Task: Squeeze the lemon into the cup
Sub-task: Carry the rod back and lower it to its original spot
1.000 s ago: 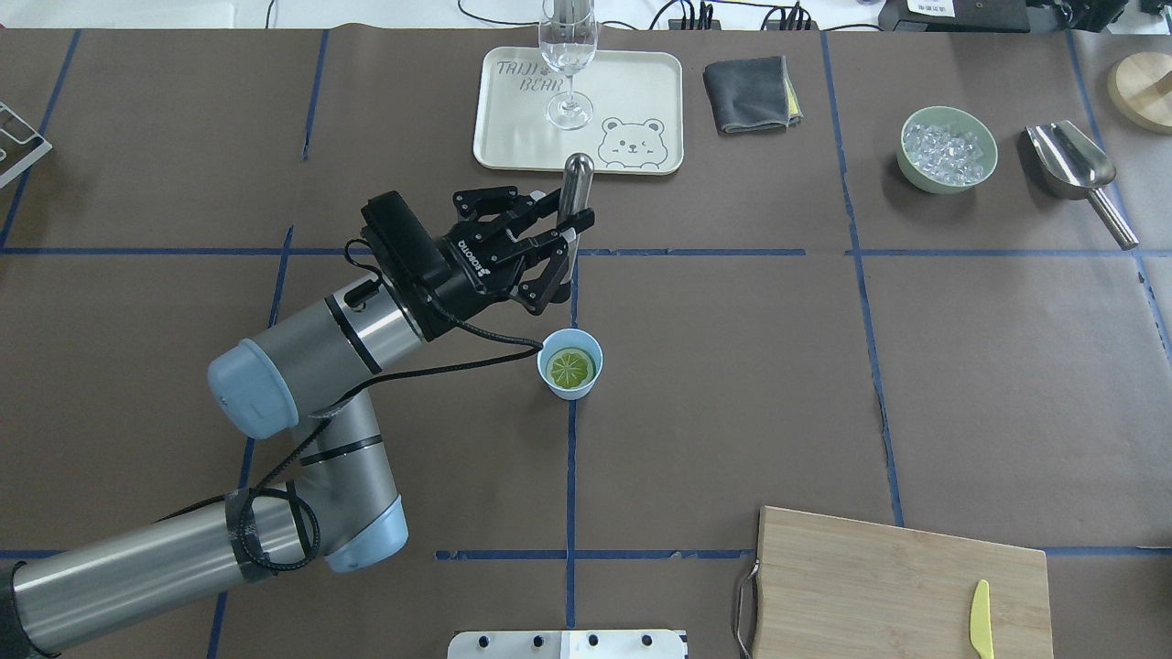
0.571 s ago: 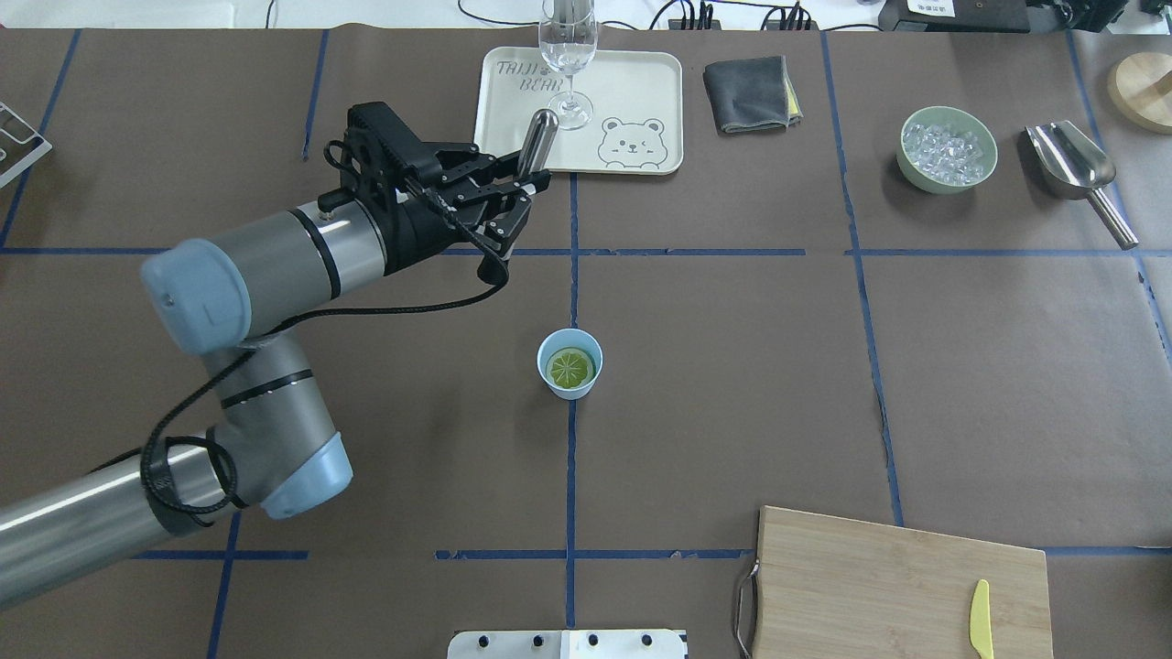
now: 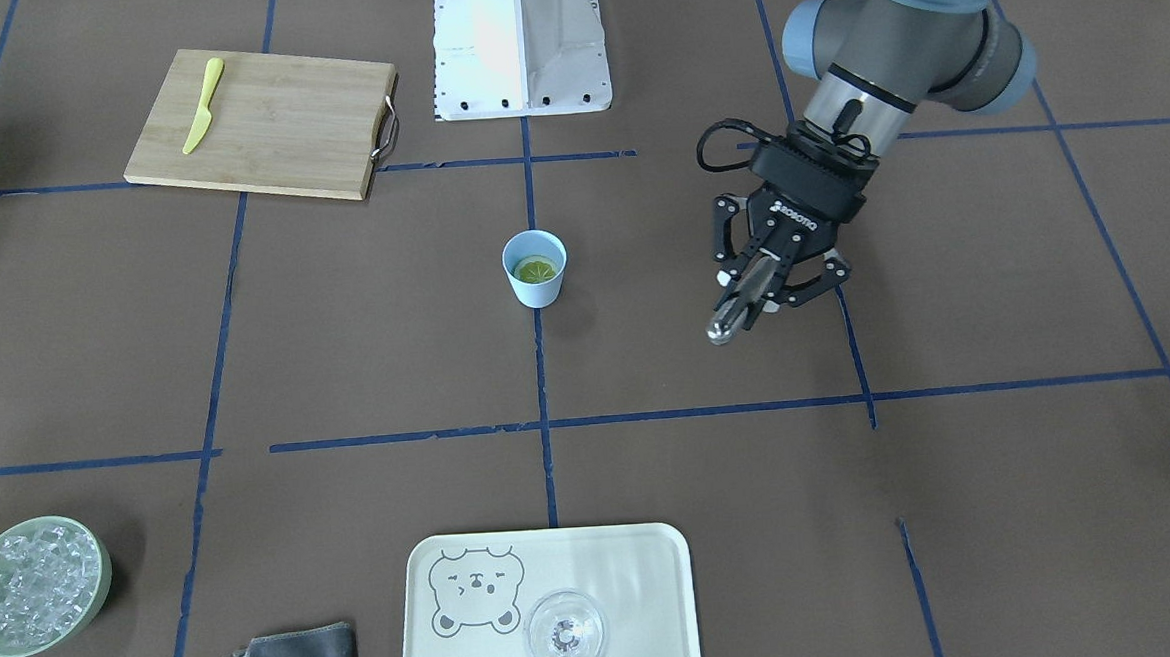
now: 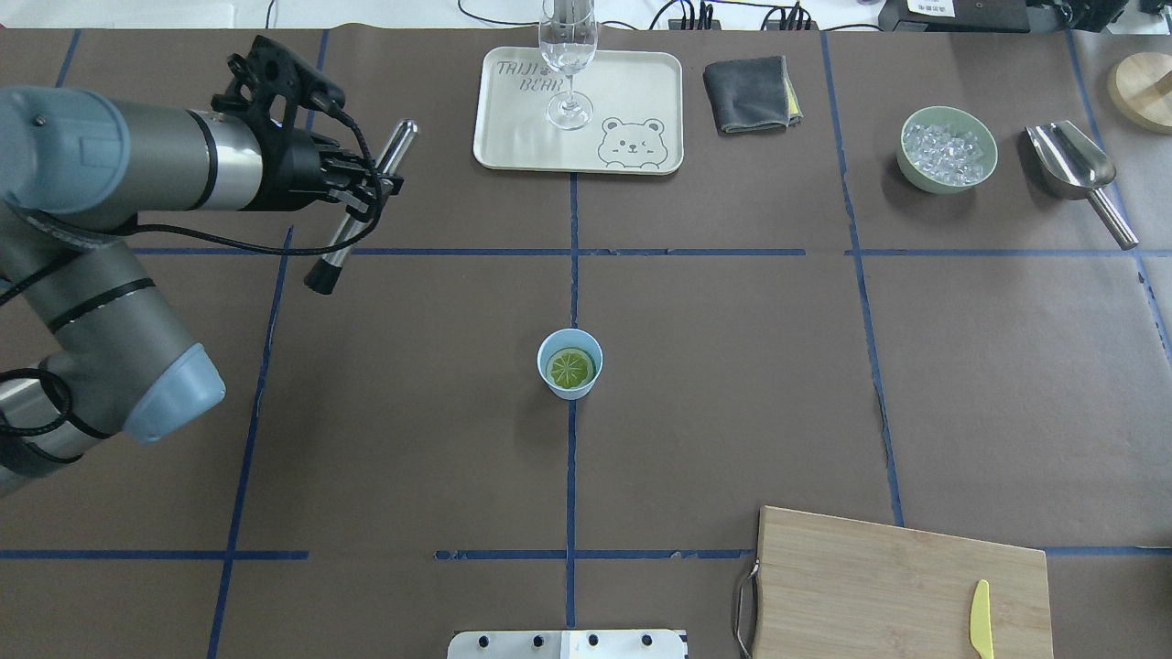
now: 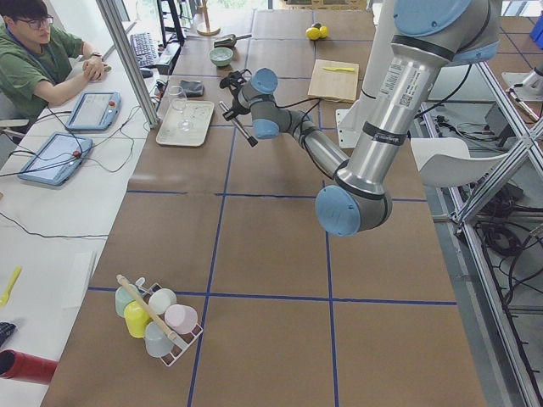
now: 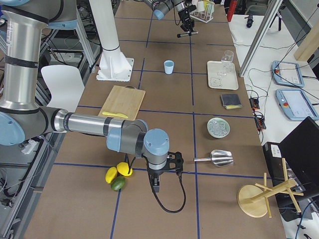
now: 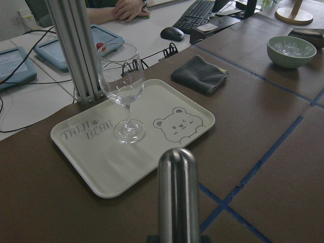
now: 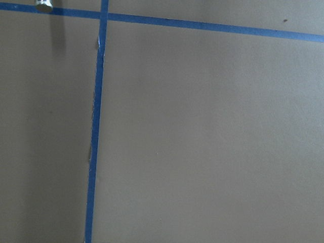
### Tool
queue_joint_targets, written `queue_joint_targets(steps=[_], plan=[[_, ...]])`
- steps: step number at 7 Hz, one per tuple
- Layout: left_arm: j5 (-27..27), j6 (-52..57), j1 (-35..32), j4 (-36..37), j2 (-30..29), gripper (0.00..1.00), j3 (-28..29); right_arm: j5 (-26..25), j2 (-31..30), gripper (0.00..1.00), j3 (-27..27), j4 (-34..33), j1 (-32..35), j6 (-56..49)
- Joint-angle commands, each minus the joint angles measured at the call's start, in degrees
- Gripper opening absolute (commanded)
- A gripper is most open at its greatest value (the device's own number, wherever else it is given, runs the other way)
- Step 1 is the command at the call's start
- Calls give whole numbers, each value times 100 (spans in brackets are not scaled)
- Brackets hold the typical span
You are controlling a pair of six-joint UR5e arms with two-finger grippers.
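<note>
The light-blue cup (image 4: 552, 377) stands at the table's middle with the lemon slice (image 4: 569, 368) lying flat inside it; both also show in the front view, cup (image 3: 533, 289) and lemon (image 3: 536, 268). My left gripper (image 4: 369, 190) is shut on a metal rod (image 4: 341, 241) and holds it tilted above the table, far to the left and back of the cup. The rod's rounded end shows at the bottom middle of the left wrist view (image 7: 177, 192). My right gripper (image 6: 155, 181) shows only in the right side view, near the table's end; it is open.
A cream tray (image 4: 632, 91) with a wine glass (image 4: 568, 55) sits at the back. A grey cloth (image 4: 751, 91), a green bowl of ice (image 4: 948, 148) and a metal scoop (image 4: 1071, 160) lie back right. A cutting board (image 4: 879, 577) with a yellow knife (image 4: 980, 620) is front right.
My left arm has swung left and back, away from the cup, carrying the metal rod with it. The cup and lemon slice have not moved.
</note>
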Motion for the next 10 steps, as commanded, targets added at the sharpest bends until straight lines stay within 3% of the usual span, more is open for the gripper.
queue_joint_targets(steps=[1, 4, 10], plan=[[-161, -412, -389, 1726, 283, 0, -348, 5, 7, 100, -64, 3, -5, 0], [-152, -2038, -381, 1749, 1056, 0, -165, 13, 7, 100, -169, 3, -5, 9], [-143, -2138, -75, 1696, 1215, 0, 732, 14, -1, 100, -187, 3, -5, 0]])
